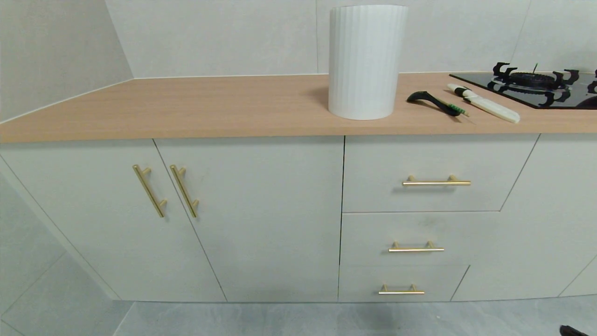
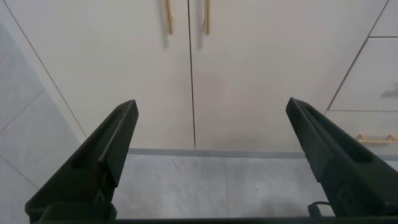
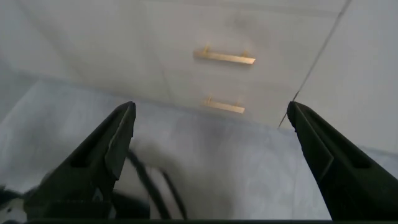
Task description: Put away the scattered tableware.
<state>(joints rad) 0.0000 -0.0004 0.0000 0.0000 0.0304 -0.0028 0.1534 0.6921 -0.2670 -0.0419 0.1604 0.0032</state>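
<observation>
The hob (image 1: 536, 86) runs off the right edge of my head view, so I can't see how far it goes. The white ribbed container (image 1: 364, 60) is opaque from the side, so no clue what's inside. The black-handled tool (image 1: 436, 102) with the green bit is too small to name. And the drawer handles (image 3: 224, 58) in my right wrist view are blurry.

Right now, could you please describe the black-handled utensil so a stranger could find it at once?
Find the wooden countertop and its white ribbed container. The utensil lies beside it, toward the hob. Unlike the neighbouring white knife, it is short, curved, black.
</observation>
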